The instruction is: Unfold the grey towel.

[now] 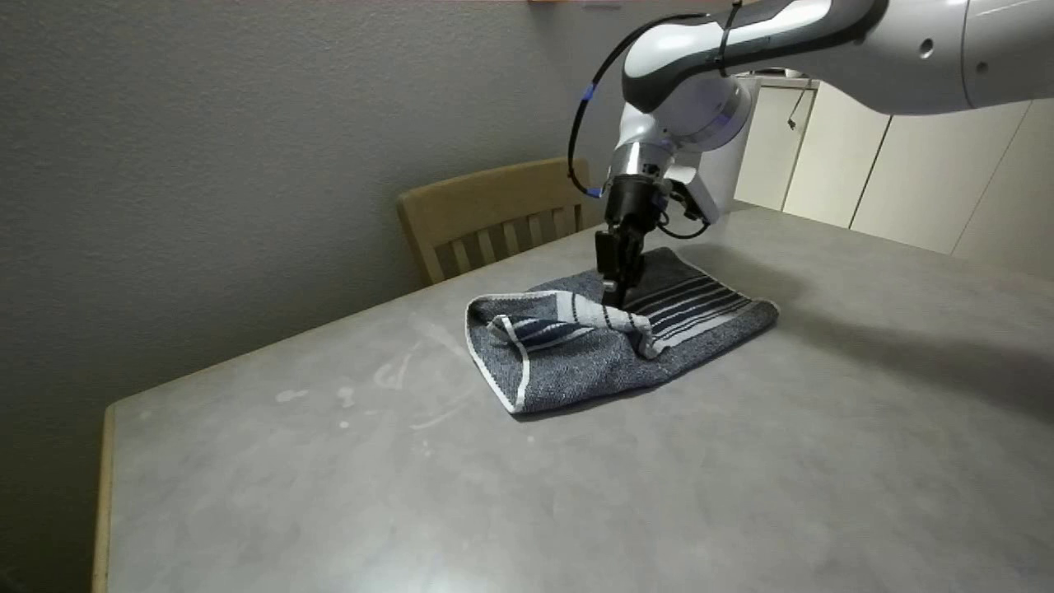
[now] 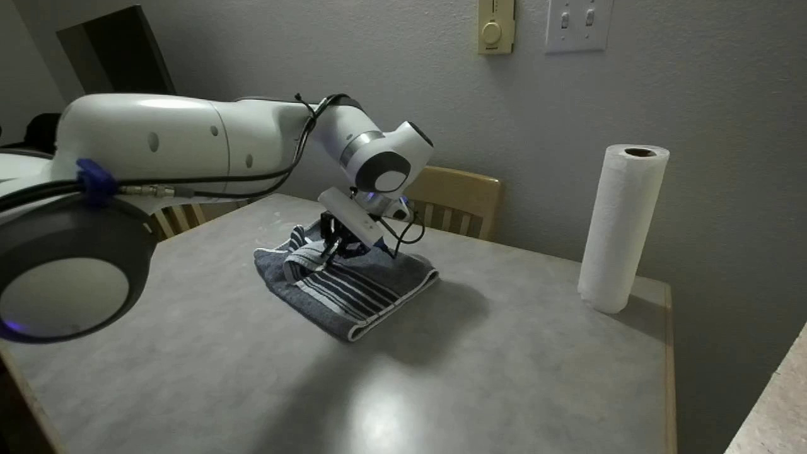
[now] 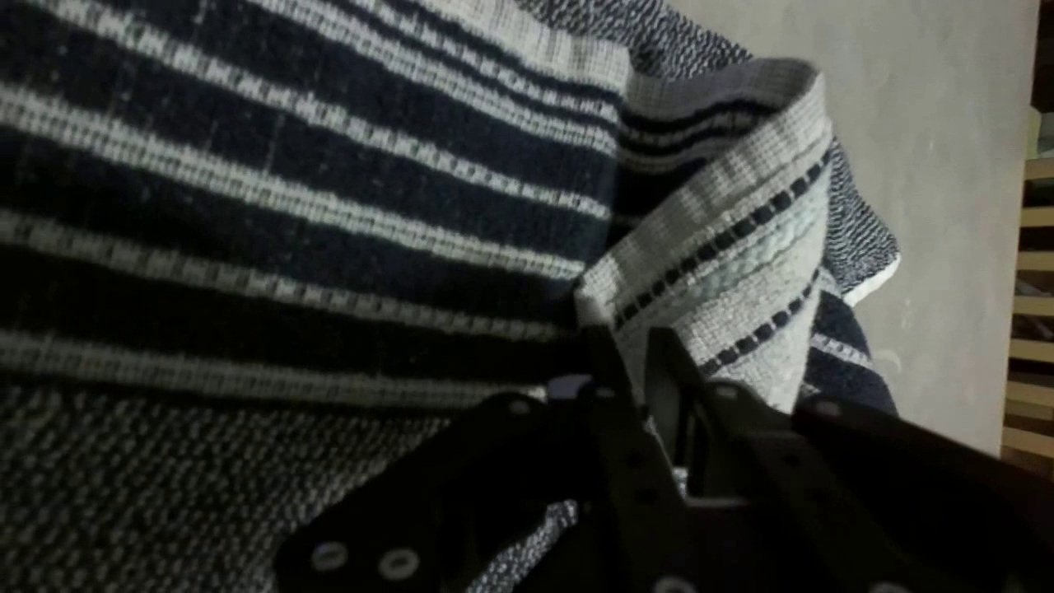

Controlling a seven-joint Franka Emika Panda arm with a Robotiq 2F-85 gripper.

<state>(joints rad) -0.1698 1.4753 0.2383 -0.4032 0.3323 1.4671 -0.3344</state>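
Here, grey towel [image 1: 605, 362], long axis roughly along table edge [image 1: 329, 324] beside chair [image 1: 494, 193]

White arm [image 2: 179, 135], dark-rimmed joint [image 2: 38, 249], black cables [image 2: 220, 180], blue wrap [image 2: 96, 183], black tool [image 3: 631, 362]
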